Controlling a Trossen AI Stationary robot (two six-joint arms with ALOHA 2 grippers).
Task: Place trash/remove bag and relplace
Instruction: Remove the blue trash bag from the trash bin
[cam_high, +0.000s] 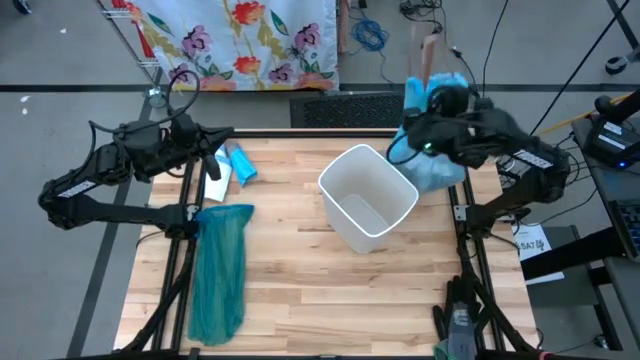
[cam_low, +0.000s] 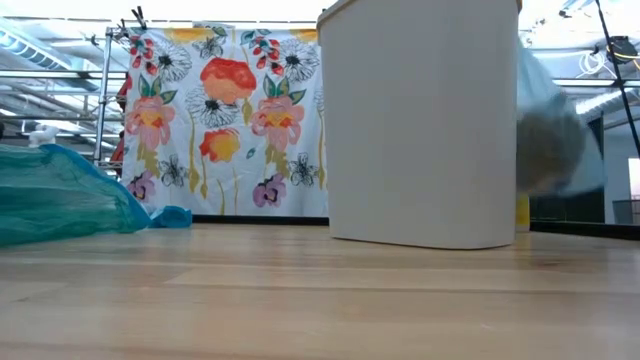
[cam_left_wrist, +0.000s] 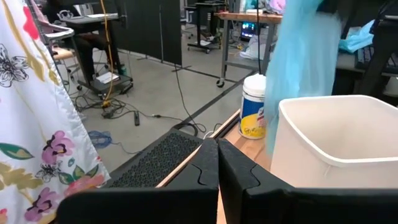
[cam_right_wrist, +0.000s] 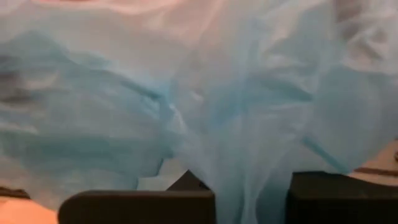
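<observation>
Floral fabric (cam_high: 240, 40) hangs behind the wooden table (cam_high: 300, 300), where an empty white bin (cam_high: 367, 197) stands. Just beyond it, the right gripper (cam_high: 425, 135) appears clamped on the pale blue bag (cam_high: 435, 165). Left gripper (cam_high: 215, 150) waits closed, empty, near a teal bag (cam_high: 218, 270).

A floral curtain (cam_low: 220, 120) hangs behind the wooden table (cam_high: 300, 290), above grey floor (cam_left_wrist: 155, 93).

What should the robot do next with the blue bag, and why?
Probably swing the bag clear of the bin and set it down. The right gripper, shut on the bag, holds it up beside the bin, which looks empty, and a green bag lies on the table.
</observation>
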